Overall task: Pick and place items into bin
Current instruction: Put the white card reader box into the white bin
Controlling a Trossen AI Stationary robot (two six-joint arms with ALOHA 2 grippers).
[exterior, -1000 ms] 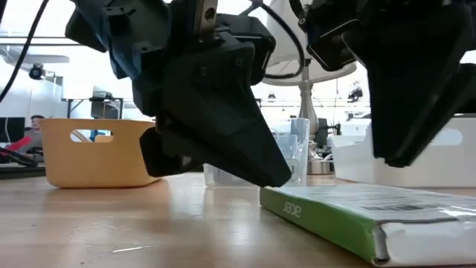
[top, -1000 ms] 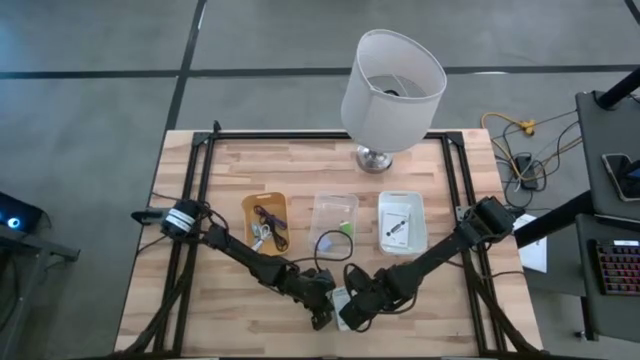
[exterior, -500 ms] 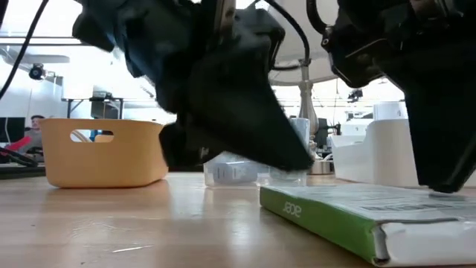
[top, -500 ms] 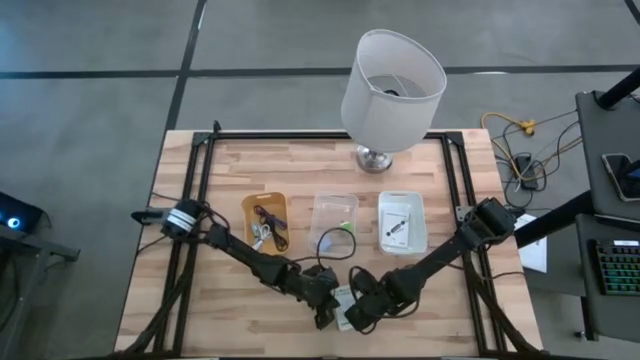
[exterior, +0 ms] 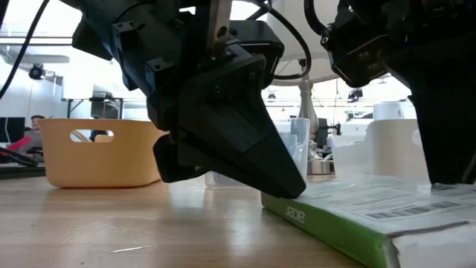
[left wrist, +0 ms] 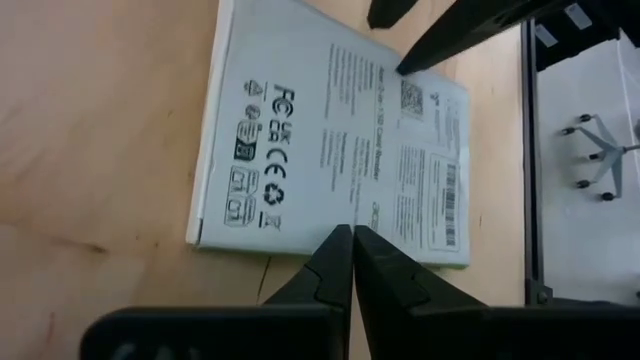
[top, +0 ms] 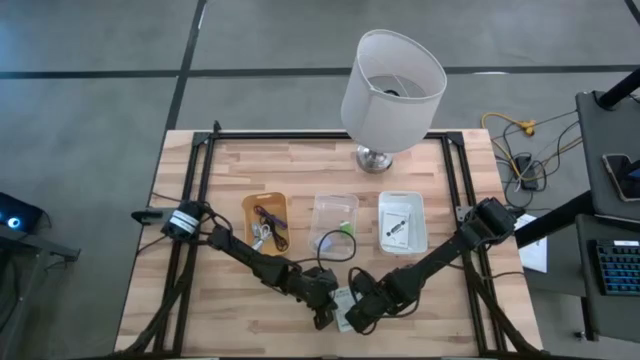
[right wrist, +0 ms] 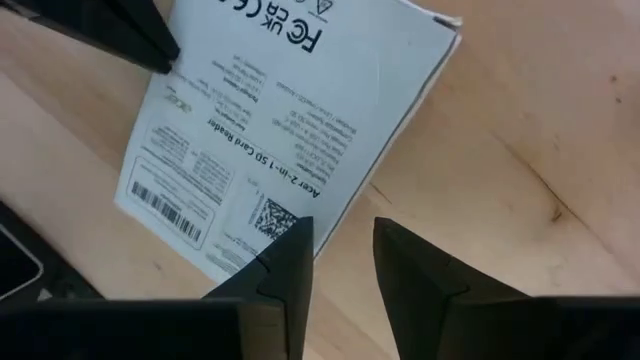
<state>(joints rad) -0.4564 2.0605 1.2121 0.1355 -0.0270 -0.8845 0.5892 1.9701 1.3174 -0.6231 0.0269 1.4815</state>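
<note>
A flat white printed packet with a green side (top: pixel 343 297) (exterior: pixel 357 216) lies on the wood near the table's near edge, between both grippers. My left gripper (top: pixel 321 316) (left wrist: pixel 352 232) is shut at the packet's left long edge. My right gripper (top: pixel 352 318) (right wrist: pixel 342 235) is open at the opposite long edge, with one finger (right wrist: pixel 290 255) over the packet's rim and the other over bare wood. The packet's printed face shows in both wrist views (left wrist: pixel 330 130) (right wrist: pixel 280 110). Cables lie in the orange bin (top: pixel 265 220). My left gripper meets the packet's long side edge near its middle (left wrist: pixel 345 222) with its shut fingertips, slanting down from the table's left. The packet rests on the table. My right gripper stands at the opposite long edge (right wrist: pixel 305 225); whether it touches the packet, I cannot tell.
Three bins stand in a row mid-table: the orange one, a clear one (top: pixel 333 215) and a white one (top: pixel 401 221) holding a card. A big white lamp (top: pixel 392 85) stands at the far edge. Bare wood lies on both sides of the grippers.
My right gripper has moved a little toward the near edge and the packet. My left gripper has shifted only slightly at the packet's edge. The packet has shifted slightly on the table between them.
</note>
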